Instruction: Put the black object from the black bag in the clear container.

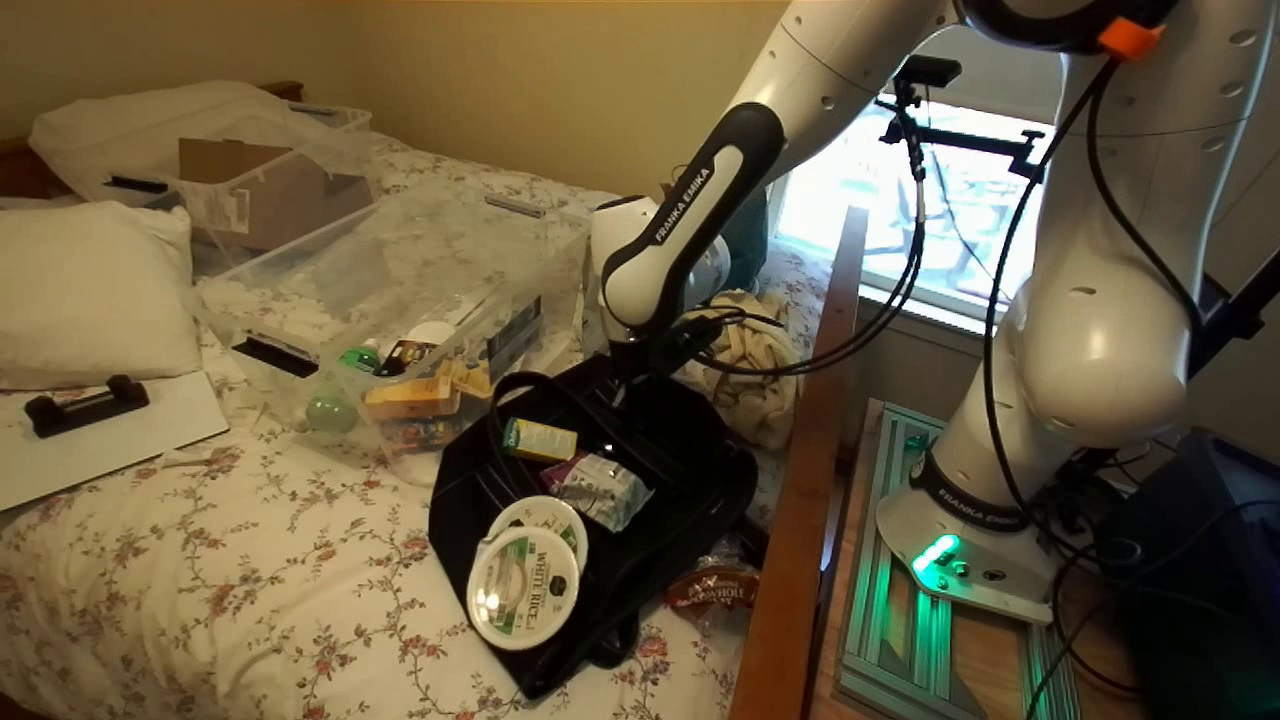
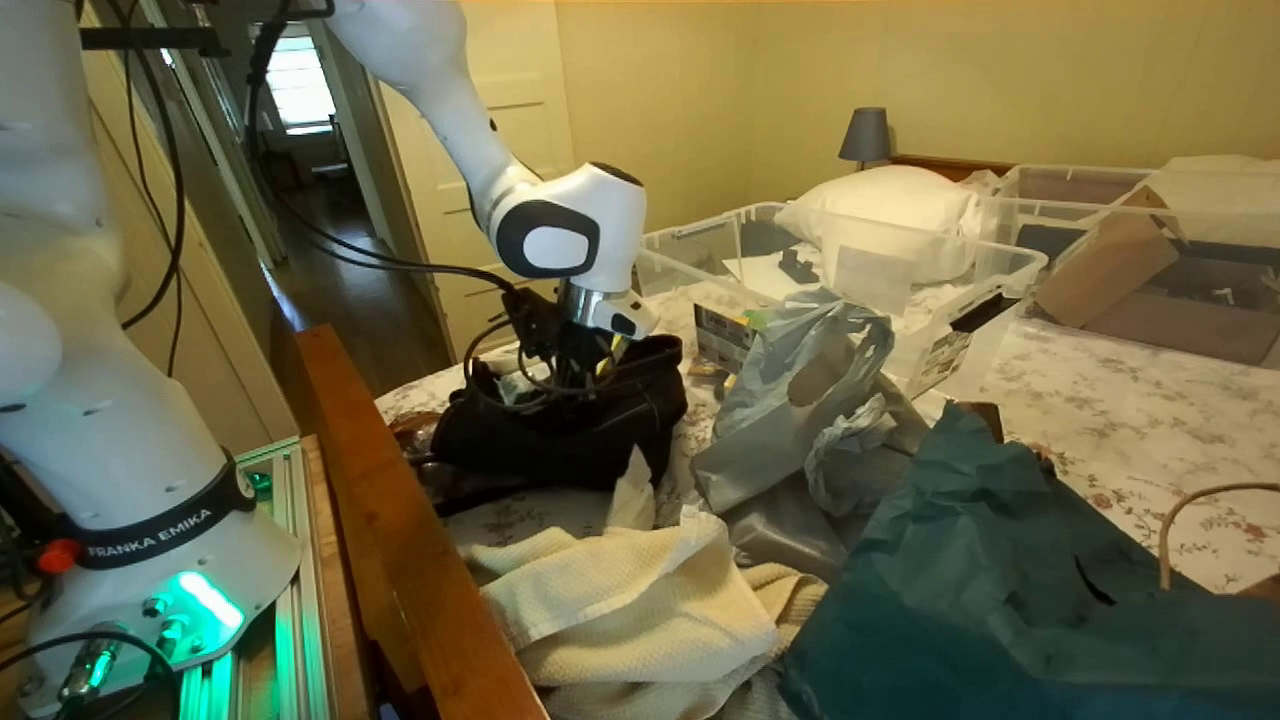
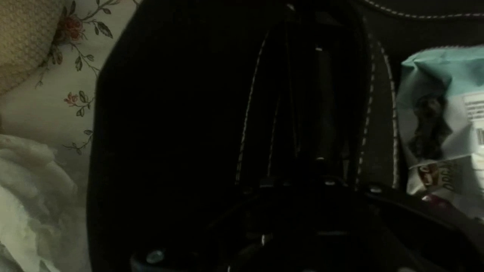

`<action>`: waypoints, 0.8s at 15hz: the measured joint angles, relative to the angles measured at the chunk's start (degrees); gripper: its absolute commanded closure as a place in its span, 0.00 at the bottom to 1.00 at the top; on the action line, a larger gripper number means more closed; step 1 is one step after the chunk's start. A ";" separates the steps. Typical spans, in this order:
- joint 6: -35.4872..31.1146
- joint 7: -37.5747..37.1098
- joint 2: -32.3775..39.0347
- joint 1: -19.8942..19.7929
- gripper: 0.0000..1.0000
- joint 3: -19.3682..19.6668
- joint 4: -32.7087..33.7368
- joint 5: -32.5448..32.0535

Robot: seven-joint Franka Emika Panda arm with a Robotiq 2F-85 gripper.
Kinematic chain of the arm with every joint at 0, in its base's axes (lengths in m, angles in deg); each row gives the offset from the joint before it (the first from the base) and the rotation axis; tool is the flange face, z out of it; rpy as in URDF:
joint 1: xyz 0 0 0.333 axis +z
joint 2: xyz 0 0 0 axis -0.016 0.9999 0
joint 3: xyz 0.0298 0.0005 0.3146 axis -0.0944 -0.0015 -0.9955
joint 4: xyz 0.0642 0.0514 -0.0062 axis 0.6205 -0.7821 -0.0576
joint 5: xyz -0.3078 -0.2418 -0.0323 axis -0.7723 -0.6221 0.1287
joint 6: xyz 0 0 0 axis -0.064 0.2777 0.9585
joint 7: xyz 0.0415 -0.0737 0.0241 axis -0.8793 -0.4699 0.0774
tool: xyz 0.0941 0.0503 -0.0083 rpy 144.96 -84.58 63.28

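Observation:
The black bag (image 1: 640,570) lies on the bed with its top open; it also shows in an exterior view (image 2: 560,440) and fills much of the wrist view (image 3: 170,113). My gripper (image 1: 622,385) points down into the bag's opening in both exterior views, its fingertips hidden by the bag (image 2: 580,375). In the dark wrist view the fingers (image 3: 291,181) merge with the bag, so their gap is unclear. A dark strip with a grey sheen (image 3: 325,98) shows ahead of them; I cannot tell whether it is the black object. The clear container (image 1: 560,290) stands beside the bag, holding packages (image 1: 410,397).
White rice bowls (image 1: 525,590), a yellow box (image 1: 540,440) and a silver packet (image 1: 600,490) lie at the bag. A wooden rail (image 1: 800,500) borders the bed. Grey plastic bags (image 2: 800,400), a teal bag (image 2: 980,600) and a cream towel (image 2: 640,600) lie nearby.

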State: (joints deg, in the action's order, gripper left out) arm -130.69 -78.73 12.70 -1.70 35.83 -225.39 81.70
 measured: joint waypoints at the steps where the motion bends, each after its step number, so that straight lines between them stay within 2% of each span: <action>1: -0.09 0.54 0.00 -0.30 0.98 0.00 0.00 0.54; 6: -0.26 0.15 -0.14 -1.06 0.98 0.52 -0.10 1.15; 12: -0.25 -8.04 -4.58 -0.80 0.98 3.15 -2.73 0.82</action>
State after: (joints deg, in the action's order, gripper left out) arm -130.94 -86.77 8.12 -2.50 38.97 -228.12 82.52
